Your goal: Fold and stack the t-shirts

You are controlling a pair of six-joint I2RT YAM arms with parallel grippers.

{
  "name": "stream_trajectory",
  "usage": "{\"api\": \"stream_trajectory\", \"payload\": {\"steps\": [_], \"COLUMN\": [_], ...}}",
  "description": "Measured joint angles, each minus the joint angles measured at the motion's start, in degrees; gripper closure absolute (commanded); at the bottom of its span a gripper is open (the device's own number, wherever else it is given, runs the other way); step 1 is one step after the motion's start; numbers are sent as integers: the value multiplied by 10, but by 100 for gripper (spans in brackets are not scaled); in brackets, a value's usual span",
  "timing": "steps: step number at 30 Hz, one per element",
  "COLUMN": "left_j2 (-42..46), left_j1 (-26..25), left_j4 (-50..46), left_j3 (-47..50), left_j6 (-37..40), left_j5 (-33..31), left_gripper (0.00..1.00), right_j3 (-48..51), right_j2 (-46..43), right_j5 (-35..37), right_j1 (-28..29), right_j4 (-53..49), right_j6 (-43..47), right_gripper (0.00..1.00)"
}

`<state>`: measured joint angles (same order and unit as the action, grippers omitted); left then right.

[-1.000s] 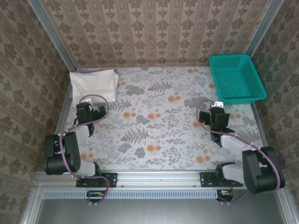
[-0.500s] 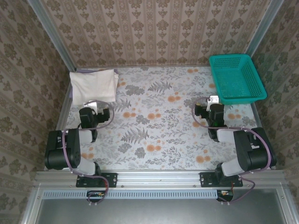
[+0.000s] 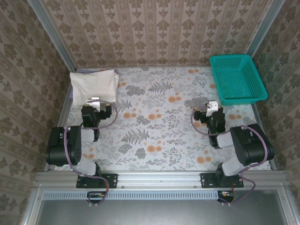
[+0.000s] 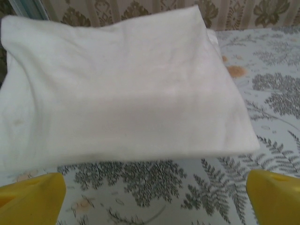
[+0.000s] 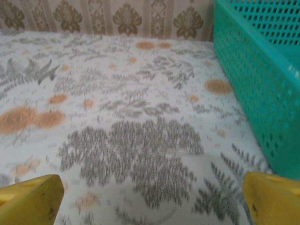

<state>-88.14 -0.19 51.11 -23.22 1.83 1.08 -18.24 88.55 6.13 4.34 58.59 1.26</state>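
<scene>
At far-left corner — folded t-shirts (image 3: 93, 84)

text: none legible | labels: none | brands: none | numbers: none

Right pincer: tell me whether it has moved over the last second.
Yes. The right pincer has shifted slightly left in the top view, away from the basket's near left corner.

Top view: folded t-shirts (image 3: 93, 83) lie on the worktop (image 3: 159, 131) at upper left, basket (image 3: 236, 79) at upper right, well apart. Just below the t-shirts are the left fingers (image 4: 30, 199); the right fingers (image 5: 28, 197) are lower left of the basket.
</scene>
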Motion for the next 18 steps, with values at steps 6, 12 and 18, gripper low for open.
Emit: {"api": "stream_trajectory", "payload": {"steps": [6,12,18], "left_j2": [0,0,0], "left_j1": [0,-1,-2], "left_j4": [-24,-25,-25], "left_j3": [-1,-1,-1], "left_j6": [0,2,4], "left_j5": [3,2,2], "left_gripper": [0,0,0], "right_j3": [-44,-44,-43], "right_j2": [0,0,0], "right_j5": [0,0,0], "right_j1": [-30,-30,-30], "right_j4": [-49,-70,-76], "right_j6": [-19,-26,-26], "right_gripper": [1,0,1]}}
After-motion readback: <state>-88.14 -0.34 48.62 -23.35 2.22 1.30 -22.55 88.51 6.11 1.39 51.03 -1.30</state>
